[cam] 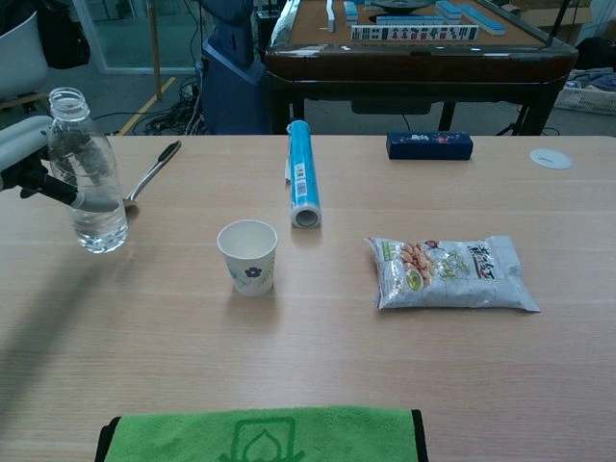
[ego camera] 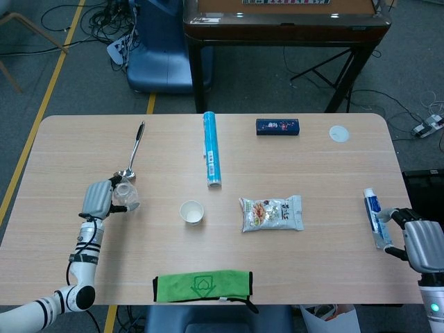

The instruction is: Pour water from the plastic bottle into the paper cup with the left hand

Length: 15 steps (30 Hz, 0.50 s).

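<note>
The clear plastic bottle has no cap and holds some water in its lower part. My left hand grips it around the middle and holds it upright, just above the table. From above, the left hand and bottle show at the table's left side. The white paper cup with a small flower print stands open to the right of the bottle, also seen as the cup near the table's middle. My right hand is held above the table's right edge with fingers apart, holding nothing.
A metal spoon lies behind the bottle. A blue tube lies behind the cup, a snack bag to its right. A green cloth lies at the front edge. A toothpaste tube lies by the right hand, a dark box at the back.
</note>
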Motion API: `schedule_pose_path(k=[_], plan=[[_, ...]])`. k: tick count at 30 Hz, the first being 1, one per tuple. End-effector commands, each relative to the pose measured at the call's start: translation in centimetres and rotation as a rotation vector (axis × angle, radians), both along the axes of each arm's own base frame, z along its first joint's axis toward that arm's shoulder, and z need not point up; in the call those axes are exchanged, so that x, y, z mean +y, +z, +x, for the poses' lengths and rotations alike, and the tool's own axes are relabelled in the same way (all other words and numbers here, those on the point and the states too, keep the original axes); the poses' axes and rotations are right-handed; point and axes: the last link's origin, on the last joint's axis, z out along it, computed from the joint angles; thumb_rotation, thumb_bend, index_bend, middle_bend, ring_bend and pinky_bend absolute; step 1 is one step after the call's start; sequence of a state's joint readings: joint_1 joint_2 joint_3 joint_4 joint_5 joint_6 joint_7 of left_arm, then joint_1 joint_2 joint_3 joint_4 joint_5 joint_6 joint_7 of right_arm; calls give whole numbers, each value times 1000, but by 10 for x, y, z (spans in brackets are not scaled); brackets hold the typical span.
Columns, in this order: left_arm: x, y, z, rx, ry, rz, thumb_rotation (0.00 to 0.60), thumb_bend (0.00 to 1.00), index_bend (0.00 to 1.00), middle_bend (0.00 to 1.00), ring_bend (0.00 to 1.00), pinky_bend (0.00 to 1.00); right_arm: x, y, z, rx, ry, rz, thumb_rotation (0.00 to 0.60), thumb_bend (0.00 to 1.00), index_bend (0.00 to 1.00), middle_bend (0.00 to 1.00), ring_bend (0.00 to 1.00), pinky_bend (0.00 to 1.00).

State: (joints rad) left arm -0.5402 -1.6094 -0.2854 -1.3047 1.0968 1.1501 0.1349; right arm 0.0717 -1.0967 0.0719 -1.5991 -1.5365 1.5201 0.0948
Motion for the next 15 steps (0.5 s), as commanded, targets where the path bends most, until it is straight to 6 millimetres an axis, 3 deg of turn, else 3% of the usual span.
schedule_pose_path(k=[1, 15], plan=[[-1, -2, 20, 140, -93, -1, 600, 0, 547, 521, 530, 828, 1, 1, 1, -2, 3, -1, 600, 234, 453, 497, 410, 658], [-7, -22, 49, 472, -224, -36, 600, 0, 549, 522, 530, 828, 1, 5, -2, -27, -8, 3, 600, 234, 453, 497, 410, 658]])
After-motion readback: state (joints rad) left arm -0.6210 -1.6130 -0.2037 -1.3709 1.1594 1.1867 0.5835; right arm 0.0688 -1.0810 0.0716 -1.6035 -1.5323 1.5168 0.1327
